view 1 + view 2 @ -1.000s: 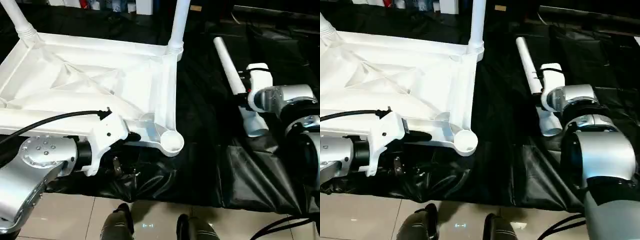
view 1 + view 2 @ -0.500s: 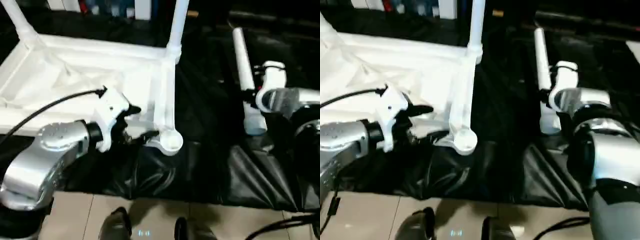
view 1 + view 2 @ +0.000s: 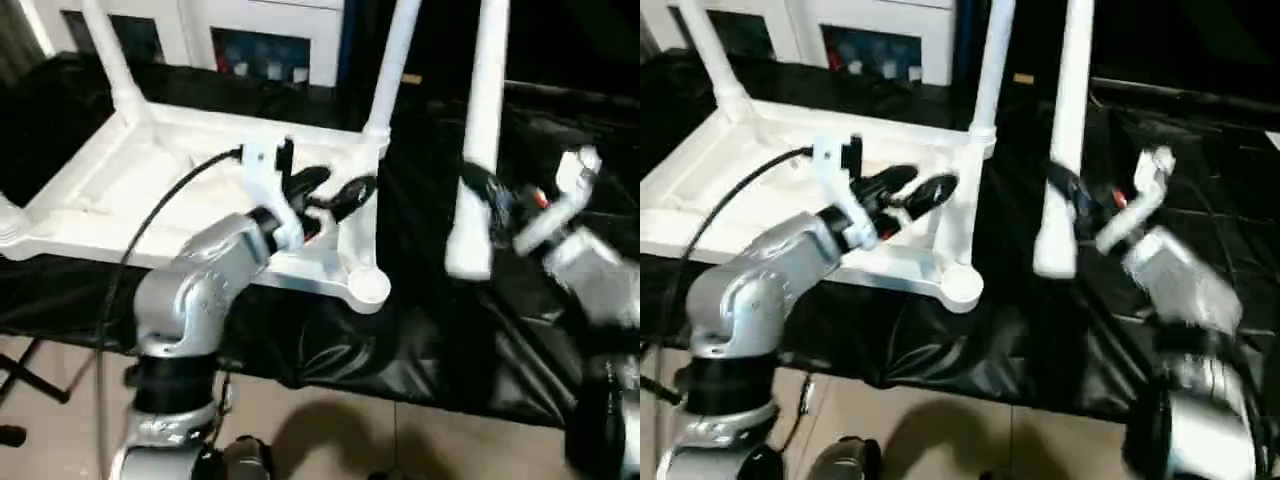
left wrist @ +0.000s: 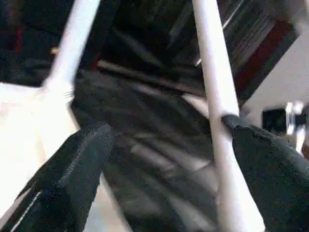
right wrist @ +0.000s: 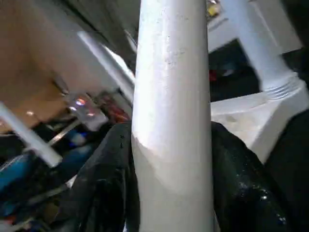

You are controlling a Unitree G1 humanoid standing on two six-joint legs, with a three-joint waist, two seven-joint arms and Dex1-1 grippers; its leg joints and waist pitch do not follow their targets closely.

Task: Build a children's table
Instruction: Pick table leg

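The white plastic rectangular table top [image 3: 120, 190] lay upside down on black sheeting [image 3: 400, 340], 3 legs standing in it, under the wide-open left gripper [image 3: 325, 192]. The right gripper [image 3: 1080, 205] clamped a long white tubular leg [image 3: 1065, 140], upright, beside the top.

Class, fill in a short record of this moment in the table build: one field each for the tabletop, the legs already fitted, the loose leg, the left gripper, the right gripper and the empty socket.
tabletop: white tabletop lies underside up on black sheeting
fitted legs: three legs stand in the far left, far right and near left corner sockets
loose leg: white tubular leg held upright, flared end down, above the sheeting
left gripper: left gripper open, over the tabletop's near right part, holding nothing
right gripper: right gripper shut on the loose leg
empty socket: near right corner socket has no leg in it
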